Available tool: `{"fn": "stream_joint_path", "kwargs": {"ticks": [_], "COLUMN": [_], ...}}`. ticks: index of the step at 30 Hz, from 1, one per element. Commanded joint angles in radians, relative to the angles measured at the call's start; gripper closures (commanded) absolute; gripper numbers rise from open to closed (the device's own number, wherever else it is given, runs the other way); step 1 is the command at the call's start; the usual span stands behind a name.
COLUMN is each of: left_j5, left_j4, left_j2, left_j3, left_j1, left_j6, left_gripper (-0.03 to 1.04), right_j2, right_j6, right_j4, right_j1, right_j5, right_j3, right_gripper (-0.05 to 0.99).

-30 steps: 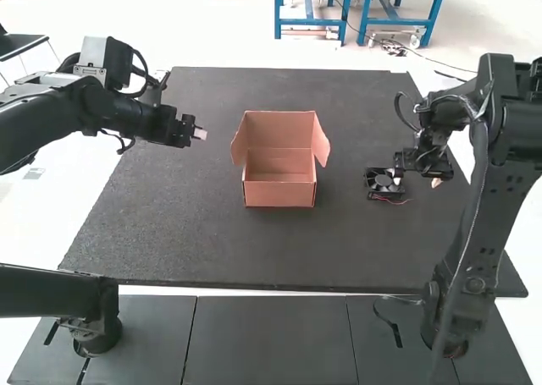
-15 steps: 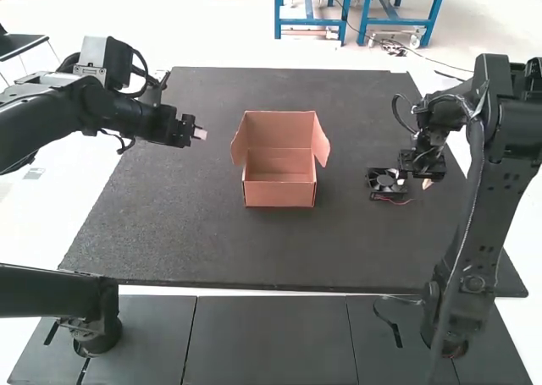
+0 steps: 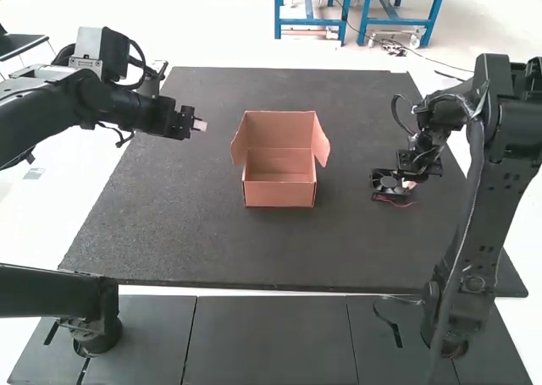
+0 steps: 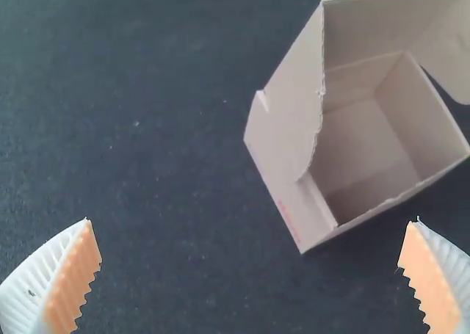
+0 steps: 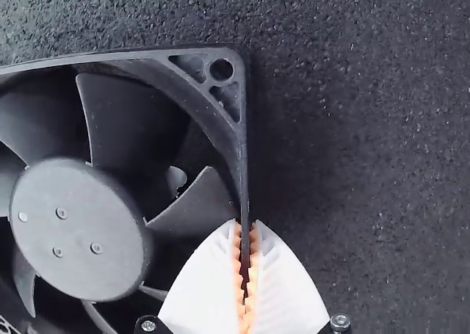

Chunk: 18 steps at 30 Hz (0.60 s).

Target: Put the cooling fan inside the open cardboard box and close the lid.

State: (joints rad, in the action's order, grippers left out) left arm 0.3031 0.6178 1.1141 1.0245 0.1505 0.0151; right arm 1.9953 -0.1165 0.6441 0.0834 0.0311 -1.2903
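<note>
Left gripper: I see it over the mat at ten o'clock from the box, well apart from it, fingers spread wide with nothing between them.
Box: mid-mat, lid and side flaps standing open.
Fan: at three o'clock from the box, outside it and near it.
Right gripper: at the fan's three o'clock edge. My wrist camera shows its fingers pinched onto the fan's black frame.

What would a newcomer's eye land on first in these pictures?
The open cardboard box stands empty, flaps up, in the middle of the black mat. To its right, the right gripper pinches the frame edge of the black cooling fan. The left gripper hangs open to the box's left.
</note>
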Motion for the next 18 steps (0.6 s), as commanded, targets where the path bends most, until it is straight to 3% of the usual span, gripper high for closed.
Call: {"fn": "stream_joint_path", "kwargs": {"ticks": [1, 18], "left_j5": [0.011, 0.004], "left_j4": [-0.006, -0.041], "left_j2": [-0.017, -0.003], "left_j3": [0.023, 0.000], "left_j1": [-0.008, -0.008], "left_j6": [-0.010, -0.010], "left_gripper": [0.05, 0.05], "right_j2": [0.008, -0.400], "right_j6": [0.014, 0.028], "right_j4": [0.038, 0.243], "right_j1": [0.006, 0.009], "right_j5": [0.055, 0.237], "right_j3": [-0.030, -0.027], "right_gripper": [0.96, 0.96]}}
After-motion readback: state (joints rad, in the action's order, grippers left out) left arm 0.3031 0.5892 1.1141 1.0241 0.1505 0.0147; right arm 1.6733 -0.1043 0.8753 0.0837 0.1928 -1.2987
